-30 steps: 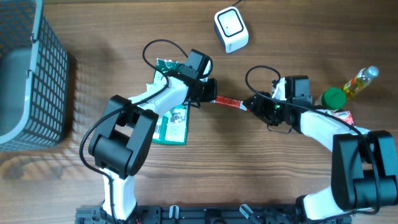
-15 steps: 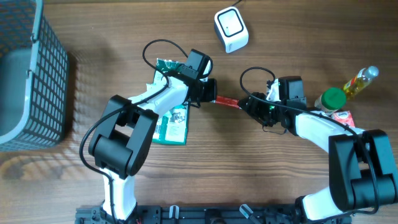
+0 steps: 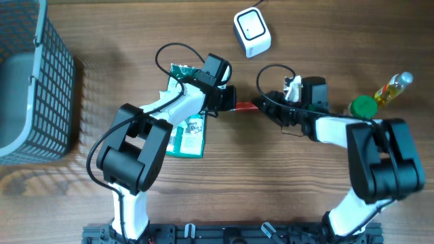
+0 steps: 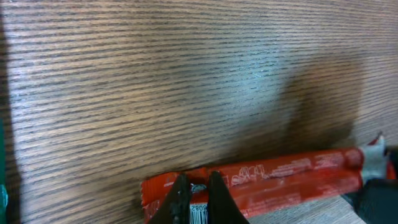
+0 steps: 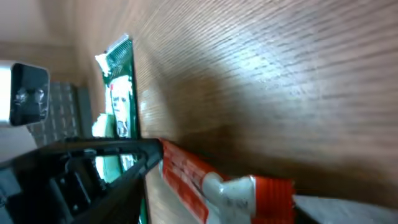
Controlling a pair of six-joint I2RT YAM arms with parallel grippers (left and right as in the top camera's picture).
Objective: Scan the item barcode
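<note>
Presently the long red plastic stick packet (image 3: 245, 107) is gripped at one end by the left pincer (image 3: 230, 106), which is seen clamped tight on it in the left wrist view, just beside a small white barcode patch (image 4: 198, 213). The packet is found low over the wooden surface (image 3: 271, 190), on the robot's side of the white boxy scanner (image 3: 251, 32) and apart from it. The right pincer (image 3: 263, 108) is set at the packet's other, crimped end; whether it is closed on it cannot be told. The step in hand is judged to be a pick-up or handover, with scanning not yet done. Next, the barcode patch would need to be turned to the scanner's face and left uncovered. The print on the red wrapper is too blurred to be read, as is that on the flat green foil packet (image 3: 184, 132) down-left of the scanner
</note>
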